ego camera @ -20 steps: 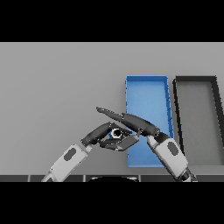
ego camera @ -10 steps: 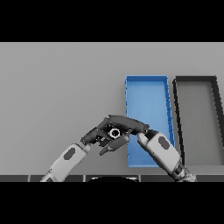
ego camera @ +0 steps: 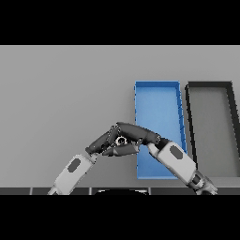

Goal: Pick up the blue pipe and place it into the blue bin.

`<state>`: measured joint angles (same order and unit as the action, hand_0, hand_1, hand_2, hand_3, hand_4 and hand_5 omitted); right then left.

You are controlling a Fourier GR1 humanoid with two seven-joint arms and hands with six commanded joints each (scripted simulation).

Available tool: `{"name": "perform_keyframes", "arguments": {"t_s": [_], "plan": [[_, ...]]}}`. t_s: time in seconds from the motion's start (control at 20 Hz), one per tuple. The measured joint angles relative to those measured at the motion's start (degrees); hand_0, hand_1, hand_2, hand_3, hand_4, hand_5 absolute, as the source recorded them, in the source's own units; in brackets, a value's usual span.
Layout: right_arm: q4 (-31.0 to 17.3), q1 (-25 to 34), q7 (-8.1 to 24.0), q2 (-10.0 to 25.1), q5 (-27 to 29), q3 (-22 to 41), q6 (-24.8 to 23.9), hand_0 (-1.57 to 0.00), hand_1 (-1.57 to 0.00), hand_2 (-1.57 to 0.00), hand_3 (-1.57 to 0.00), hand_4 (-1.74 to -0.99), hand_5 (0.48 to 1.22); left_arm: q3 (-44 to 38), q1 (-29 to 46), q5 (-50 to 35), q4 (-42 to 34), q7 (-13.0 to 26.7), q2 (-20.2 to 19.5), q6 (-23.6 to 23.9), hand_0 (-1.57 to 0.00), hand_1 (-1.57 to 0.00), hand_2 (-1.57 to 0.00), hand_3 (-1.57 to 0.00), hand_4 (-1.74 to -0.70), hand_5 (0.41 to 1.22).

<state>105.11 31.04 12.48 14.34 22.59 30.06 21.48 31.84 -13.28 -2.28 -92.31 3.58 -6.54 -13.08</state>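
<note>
Even, flat light covers the whole grey desk [ego camera: 61, 93], with no hot spots and no glare anywhere; its tone stays nearly uniform from near to far edge. No clear light source direction can be read. Shadows are faint: only a soft darkening lies inside the walls of the blue bin [ego camera: 157, 86] and the dark bin [ego camera: 208, 85] to its right. The dark right robot hand [ego camera: 133, 133] and left robot hand [ego camera: 105, 143] read almost as silhouettes, so their finger detail merges where they meet. Edges look soft and slightly jagged throughout. Straight bin rims stay straight, showing no bending toward the frame's sides.
</note>
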Motion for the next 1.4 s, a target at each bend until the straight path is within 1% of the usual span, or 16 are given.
{"name": "perform_keyframes", "arguments": {"t_s": [0.05,0.1,0.15,0.2,0.25,0.3,0.35,0.4,0.5,0.65,0.8,1.0,1.05,1.15,1.3,1.4], "plan": [[-0.03,0.17,0.20,0.60,1.66,0.05,-0.84,-1.55,-1.55,-1.55,-1.54,-1.487,1.187,0.50,-0.36,1.89,0.46,-3.03,-0.77,-0.11,-0.93,-0.87,-0.78,-0.85,-1.41,1.221],[-0.38,0.25,0.30,0.71,1.89,0.69,-1.33,-1.55,-1.55,-1.55,-1.54,-1.488,1.194,0.86,-0.18,3.71,0.21,-3.83,-2.20,-1.48,-0.74,-0.69,-0.62,-0.68,-1.31,1.221],[-0.37,0.15,1.07,1.22,1.97,1.18,-1.59,-1.56,-1.56,-1.56,-1.55,-1.490,1.199,0.88,-0.90,5.20,0.83,-4.74,-3.32,-3.29,-0.59,-0.55,-0.50,-0.55,-1.22,1.221],[0.09,-0.18,0.79,1.71,1.58,1.78,-1.67,-1.56,-1.56,-1.56,-1.55,-1.491,1.204,0.99,-1.05,6.48,0.91,-4.82,-3.50,-4.13,-0.47,-0.44,-0.40,-0.44,-1.14,1.187],[0.25,0.35,1.51,1.70,1.53,2.07,-2.25,-1.56,-1.56,-1.56,-1.56,-1.492,1.207,1.07,-1.43,7.84,1.01,-4.58,-3.08,-4.42,-0.38,-0.35,-0.32,-0.35,-1.09,1.113],[0.80,0.49,2.02,2.04,2.35,2.13,-2.53,-1.56,-1.56,-1.56,-1.56,-1.493,1.210,0.96,-1.07,8.27,0.73,-5.87,-3.42,-4.99,-0.30,-0.28,-0.26,-0.28,-1.04,1.020],[0.63,0.78,1.74,2.36,2.88,2.10,-2.15,-1.56,-1.56,-1.56,-1.56,-1.494,1.212,0.59,-1.10,8.46,1.10,-6.66,-3.68,-4.84,-0.24,-0.23,-0.20,-0.22,-1.00,0.930],[0.90,0.49,0.68,2.56,2.74,2.31,-2.09,-1.57,-1.57,-1.57,-1.56,-1.495,1.214,0.29,-1.02,8.61,1.23,-6.00,-3.61,-4.20,-0.19,-0.18,-0.16,-0.18,-0.97,0.849],[0.62,0.75,1.04,2.43,2.05,3.07,-2.46,-1.57,-1.57,-1.57,-1.57,-1.496,1.216,0.62,-1.27,9.45,0.97,-4.82,-3.26,-3.58,-0.12,-0.12,-0.10,-0.11,-0.91,0.735],[-0.13,1.32,0.57,3.05,0.66,3.19,-3.09,-1.57,-1.57,-1.57,-1.57,-1.493,1.219,0.47,-1.21,9.69,1.13,-3.91,-3.21,-3.13,-0.06,-0.06,-0.05,-0.06,-0.89,0.638],[-0.19,1.64,-0.33,3.23,2.38,3.07,-3.22,-1.57,-1.57,-1.57,-1.57,-1.490,1.220,0.19,-0.99,8.37,1.52,-2.10,-2.36,-3.47,-0.03,-0.03,-0.03,-0.03,-0.89,0.587],[0.11,2.11,0.35,3.74,4.61,2.49,-5.09,-1.57,-1.57,-1.57,-1.57,-1.490,1.221,-0.83,-0.64,7.25,1.16,-0.52,-2.75,-3.38,-0.01,-0.01,-0.01,-0.01,-0.90,0.555],[0.37,2.36,1.68,3.79,6.47,2.44,-5.52,-1.57,-1.57,-1.57,-1.57,-1.491,1.221,-0.97,-0.58,7.44,1.31,-0.54,-2.90,-3.18,-0.01,-0.01,-0.01,-0.01,-0.90,0.548],[1.18,3.86,3.54,4.66,12.26,0.77,-6.66,-1.57,-1.57,-1.57,-1.57,-1.581,1.221,-0.50,0.00,7.44,1.43,-0.12,-2.74,-3.47,-0.01,-0.01,0.00,-0.01,-0.91,0.534],[2.25,7.66,7.80,6.38,19.82,-2.19,-9.05,-1.57,-1.57,-1.57,-1.57,-1.659,1.221,-0.08,0.12,7.66,1.50,1.58,-2.38,-3.44,0.00,0.00,0.00,0.00,-0.92,0.507],[2.65,11.61,10.97,7.28,26.54,-5.02,-12.96,-1.57,-1.57,-1.57,-1.57,-1.689,1.171,-0.05,-0.14,6.84,0.98,2.42,-2.28,-4.13,0.00,0.00,0.00,0.00,-0.92,0.503]]}}
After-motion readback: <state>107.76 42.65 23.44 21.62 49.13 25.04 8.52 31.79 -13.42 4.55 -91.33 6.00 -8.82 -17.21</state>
